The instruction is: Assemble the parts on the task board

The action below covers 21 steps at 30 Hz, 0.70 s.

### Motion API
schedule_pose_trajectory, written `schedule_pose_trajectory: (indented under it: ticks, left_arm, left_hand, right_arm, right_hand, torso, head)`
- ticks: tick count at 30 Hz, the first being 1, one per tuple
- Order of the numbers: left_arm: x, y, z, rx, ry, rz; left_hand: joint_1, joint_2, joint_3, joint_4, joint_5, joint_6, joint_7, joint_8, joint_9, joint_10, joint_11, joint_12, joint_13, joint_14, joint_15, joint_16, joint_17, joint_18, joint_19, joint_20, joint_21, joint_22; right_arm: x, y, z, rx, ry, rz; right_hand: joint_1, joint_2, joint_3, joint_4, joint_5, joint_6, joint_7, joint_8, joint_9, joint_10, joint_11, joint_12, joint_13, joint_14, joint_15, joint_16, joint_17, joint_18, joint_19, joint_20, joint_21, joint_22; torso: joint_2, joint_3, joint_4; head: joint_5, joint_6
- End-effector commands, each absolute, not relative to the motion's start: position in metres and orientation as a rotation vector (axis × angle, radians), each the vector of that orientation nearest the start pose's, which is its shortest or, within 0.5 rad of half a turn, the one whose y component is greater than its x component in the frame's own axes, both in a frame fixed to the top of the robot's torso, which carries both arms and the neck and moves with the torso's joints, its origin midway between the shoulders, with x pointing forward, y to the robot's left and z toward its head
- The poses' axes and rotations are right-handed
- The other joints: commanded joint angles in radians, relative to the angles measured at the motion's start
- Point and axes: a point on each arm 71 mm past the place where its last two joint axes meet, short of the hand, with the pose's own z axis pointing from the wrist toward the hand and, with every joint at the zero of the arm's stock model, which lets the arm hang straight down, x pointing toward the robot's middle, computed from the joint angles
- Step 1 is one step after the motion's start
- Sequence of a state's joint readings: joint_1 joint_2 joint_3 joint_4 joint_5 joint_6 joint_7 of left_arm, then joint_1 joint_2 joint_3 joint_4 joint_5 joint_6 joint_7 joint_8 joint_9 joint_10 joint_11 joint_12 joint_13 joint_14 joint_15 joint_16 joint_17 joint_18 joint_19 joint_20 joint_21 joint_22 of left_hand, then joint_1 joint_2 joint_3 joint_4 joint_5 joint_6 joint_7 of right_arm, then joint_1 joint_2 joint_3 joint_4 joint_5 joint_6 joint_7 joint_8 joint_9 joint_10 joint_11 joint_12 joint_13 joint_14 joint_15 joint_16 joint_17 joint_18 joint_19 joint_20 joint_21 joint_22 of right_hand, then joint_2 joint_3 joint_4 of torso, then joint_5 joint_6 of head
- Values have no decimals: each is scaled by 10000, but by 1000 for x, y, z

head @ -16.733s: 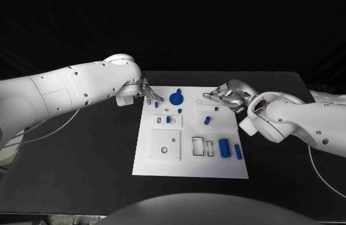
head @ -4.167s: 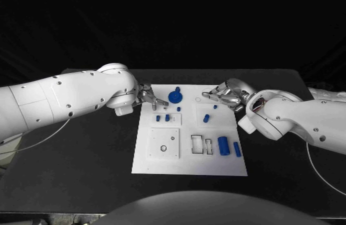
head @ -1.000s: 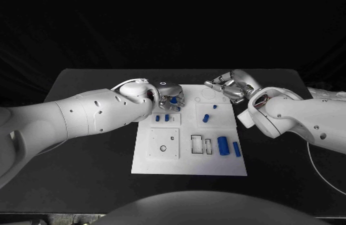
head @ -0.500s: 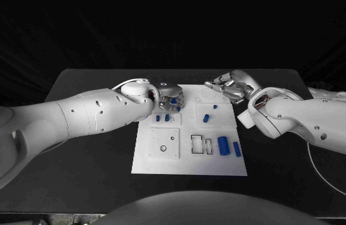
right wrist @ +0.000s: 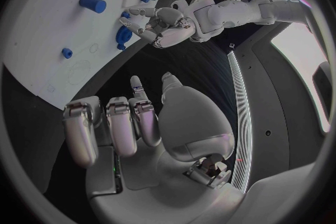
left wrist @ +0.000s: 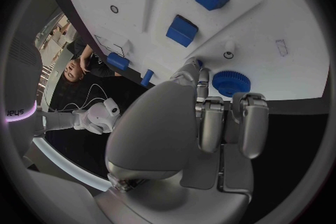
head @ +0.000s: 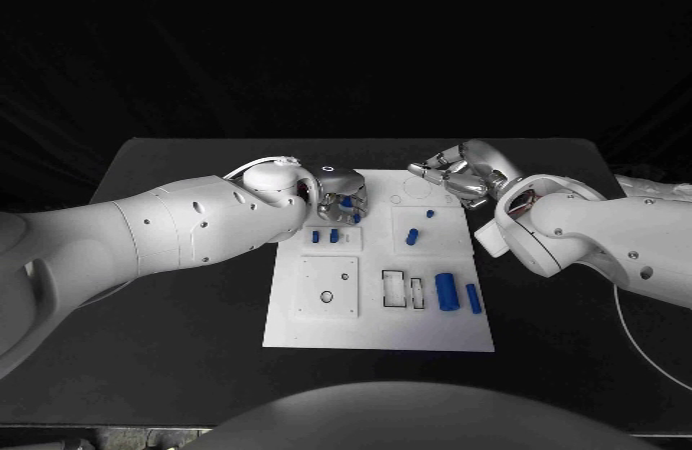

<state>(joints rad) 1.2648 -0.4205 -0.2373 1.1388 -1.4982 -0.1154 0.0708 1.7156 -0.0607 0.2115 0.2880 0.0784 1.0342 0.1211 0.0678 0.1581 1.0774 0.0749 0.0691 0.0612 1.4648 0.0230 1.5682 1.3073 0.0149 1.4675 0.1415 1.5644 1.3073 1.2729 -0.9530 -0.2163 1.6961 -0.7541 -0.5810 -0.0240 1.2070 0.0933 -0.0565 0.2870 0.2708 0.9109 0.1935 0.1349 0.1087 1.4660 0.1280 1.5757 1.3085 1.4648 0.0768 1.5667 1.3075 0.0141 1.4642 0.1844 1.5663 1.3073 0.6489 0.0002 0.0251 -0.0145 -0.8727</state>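
The white task board (head: 378, 310) lies in the middle of the table. My left hand (head: 340, 196) hangs over the blue gear (left wrist: 231, 83) at the board's far end. Its fingers (left wrist: 210, 123) are bent down beside the gear, and I cannot tell whether they grip it. The right wrist view shows that hand (right wrist: 157, 25) just above the gear (right wrist: 122, 36). My right hand (head: 454, 178) hovers at the board's far right corner, fingers (right wrist: 119, 129) loosely bent and holding nothing. Two small blue blocks (head: 325, 236) stand in a plate, a blue peg (head: 413, 237) to their right.
Two blue cylinders (head: 447, 294) lie near the board's right edge, next to empty rectangular slots (head: 395, 289). A square plate with a small hole (head: 329, 285) sits on the board's left side. Black table (head: 173, 320) surrounds the board.
Since 4.2 s ago my left hand has swung from the board's left edge to over the blue gear, covering it. In the last second nothing has visibly moved. The right hand stays put.
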Motion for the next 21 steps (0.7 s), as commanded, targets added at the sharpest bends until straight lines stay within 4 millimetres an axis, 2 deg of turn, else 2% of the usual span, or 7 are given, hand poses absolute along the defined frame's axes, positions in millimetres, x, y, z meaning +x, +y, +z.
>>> schedule_pose_trajectory:
  ticks: [1, 6, 11, 21]
  left_arm:
    - [515, 80, -246, 6174, 18738, -6822]
    - [515, 79, -246, 6193, 18805, -6777]
    - [516, 79, -247, 6265, 18921, -6708]
    - [515, 78, -247, 6429, 18756, -6769]
  left_hand:
    - [85, -29, 87, 0, -53, 47, 7, 13, -16, 75, 7, 5, 0, 1060, -15, 26, 2635, -149, 1033, -55, 64, 2635]
    - [89, 23, 202, -1, -48, 91, 21, 29, -36, 154, 17, 28, 6, 1060, 5, 26, 2635, -149, 1033, -55, 64, 2635]
    - [258, 122, 493, -80, -47, 398, 56, 154, -18, 484, 15, 129, 16, 1060, 17, 26, 2635, -149, 1033, -54, 64, 2635]
    - [311, 97, 781, -86, -61, 966, 52, 370, 47, 1158, -21, 235, 20, 1060, 8, 26, 2635, -149, 1033, -46, 64, 2635]
  right_arm:
    - [445, -221, -201, 5460, 17141, 9114]
    - [445, -221, -201, 5463, 17164, 9117]
    - [445, -220, -201, 5461, 17182, 9129]
    - [445, -220, -201, 5461, 17176, 9141]
  right_hand:
    - [53, 54, -38, 3, 8, -90, -6, 50, 11, 1048, -39, -49, 2623, 1060, -62, 41, 2633, -141, 1066, -48, 45, 2635]
    - [39, 58, -49, 12, 5, -95, -4, 51, 10, 1048, -37, -49, 2623, 1060, -61, 41, 2633, -141, 1066, -47, 45, 2635]
    - [39, 58, -49, 12, 5, -95, -4, 51, 10, 1048, -37, -49, 2623, 1060, -61, 41, 2633, -141, 1066, -47, 45, 2635]
    - [24, 63, -62, 19, 4, -100, -1, 52, 10, 1048, -35, -49, 2623, 1060, -58, 41, 2633, -141, 1066, -46, 45, 2635]
  torso:
    - [12, 1, -9]
    - [13, 3, -2]
    - [17, 8, 4]
    - [15, -1, 3]
  head:
    - [0, 1]
    - [-10, 1]
    - [-4, 1]
    - [-27, 1]
